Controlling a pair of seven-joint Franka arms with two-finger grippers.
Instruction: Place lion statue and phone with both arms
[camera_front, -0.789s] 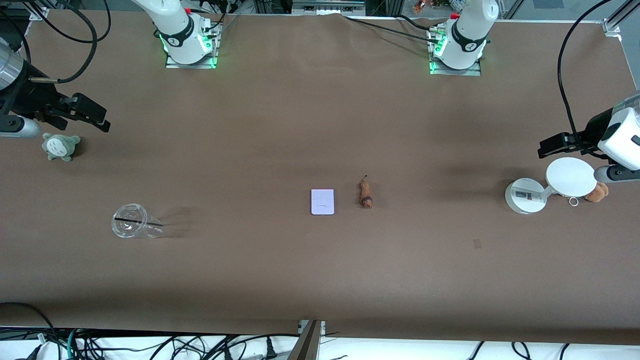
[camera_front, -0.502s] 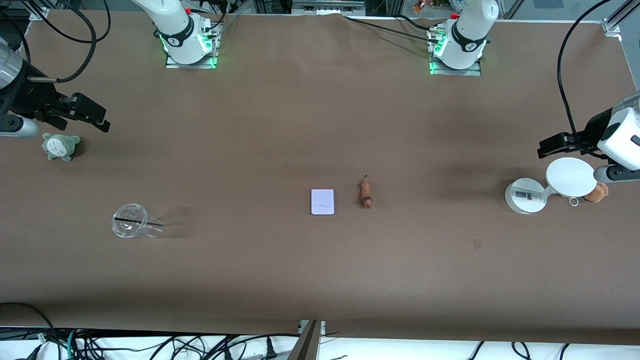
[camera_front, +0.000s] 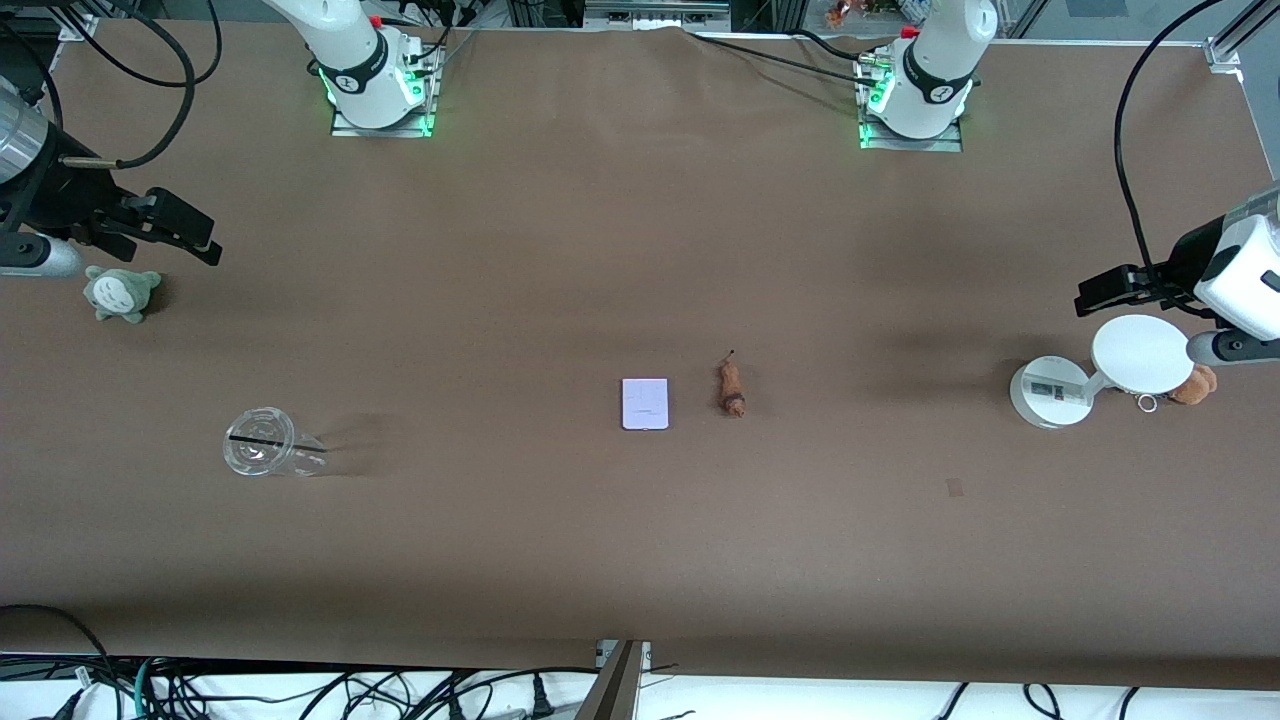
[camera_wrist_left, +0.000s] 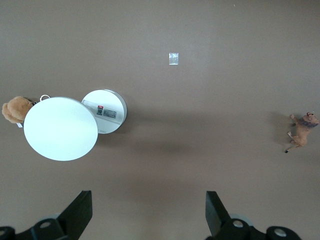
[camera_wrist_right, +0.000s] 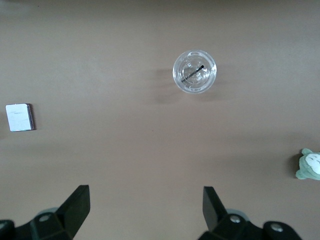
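The lion statue (camera_front: 732, 388), small and reddish-brown, lies on the brown table near its middle, beside the pale lavender phone (camera_front: 645, 403). The lion also shows in the left wrist view (camera_wrist_left: 302, 131) and the phone in the right wrist view (camera_wrist_right: 20, 117). My left gripper (camera_front: 1100, 293) is open and empty, up over the table at the left arm's end, by the white round stand (camera_front: 1046, 392). My right gripper (camera_front: 195, 240) is open and empty, up over the table at the right arm's end, by the grey-green plush (camera_front: 121, 292). Both arms wait.
A clear plastic cup (camera_front: 262, 442) stands upright toward the right arm's end. An orange-brown plush with a keyring (camera_front: 1193, 384) sits next to the stand's white disc (camera_front: 1140, 354). A small pale patch (camera_front: 954, 487) marks the table.
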